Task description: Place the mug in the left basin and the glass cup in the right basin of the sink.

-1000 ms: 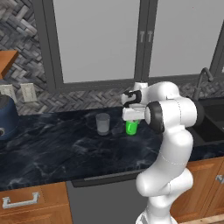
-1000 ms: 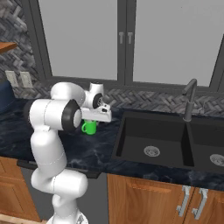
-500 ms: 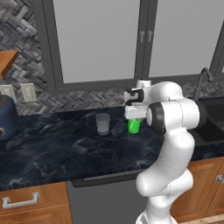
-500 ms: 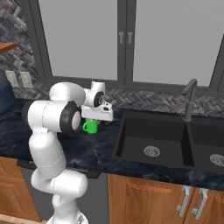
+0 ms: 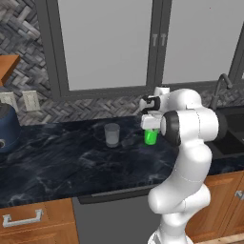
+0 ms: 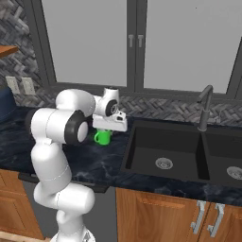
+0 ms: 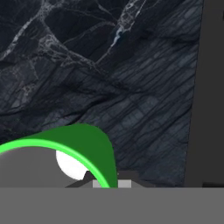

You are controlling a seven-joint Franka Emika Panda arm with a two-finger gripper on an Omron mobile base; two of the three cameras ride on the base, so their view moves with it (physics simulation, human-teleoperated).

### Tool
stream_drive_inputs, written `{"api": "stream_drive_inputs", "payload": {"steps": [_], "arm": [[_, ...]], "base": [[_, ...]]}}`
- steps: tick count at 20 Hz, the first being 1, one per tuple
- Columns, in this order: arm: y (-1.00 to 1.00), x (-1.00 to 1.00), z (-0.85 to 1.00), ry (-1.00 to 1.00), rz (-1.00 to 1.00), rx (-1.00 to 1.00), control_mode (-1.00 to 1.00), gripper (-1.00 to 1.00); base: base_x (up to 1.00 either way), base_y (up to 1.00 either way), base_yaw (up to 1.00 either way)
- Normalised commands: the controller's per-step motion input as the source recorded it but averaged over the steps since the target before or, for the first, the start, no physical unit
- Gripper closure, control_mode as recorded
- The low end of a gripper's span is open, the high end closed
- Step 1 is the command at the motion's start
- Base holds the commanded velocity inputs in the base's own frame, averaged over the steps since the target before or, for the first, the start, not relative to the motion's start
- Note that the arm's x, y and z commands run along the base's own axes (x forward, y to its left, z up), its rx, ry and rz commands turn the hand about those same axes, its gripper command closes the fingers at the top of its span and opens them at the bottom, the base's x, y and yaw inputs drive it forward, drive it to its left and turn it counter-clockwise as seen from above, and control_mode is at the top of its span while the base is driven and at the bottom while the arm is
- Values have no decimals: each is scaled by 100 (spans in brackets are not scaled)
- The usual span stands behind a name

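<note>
Counter (image 5: 57, 162) looks like polished dark marble with pale veins, pretty glossy. The mug (image 5: 150, 137) is smooth bright green, plasticky, white inside. Glass cup (image 5: 112, 135) is clear greyish glass. Sink (image 6: 175, 153) is matt black with shiny metal drains; cabinets (image 6: 160, 215) below are warm wood.

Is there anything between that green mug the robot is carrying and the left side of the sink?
Nothing visible. The mug hangs in the shut tool above bare counter, and the left basin lies open beside it. The glass cup stands on the mug's far side.
</note>
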Motion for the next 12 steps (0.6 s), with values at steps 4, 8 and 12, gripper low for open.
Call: {"api": "stream_drive_inputs", "payload": {"steps": [4,8,12], "arm": [[-32,0,0,0,0,3,-100,100],[-38,0,0,0,0,5,-100,100],[-46,0,0,0,0,3,-100,100]], "base": [[0,0,0],[0,0,0],[0,0,0]]}}
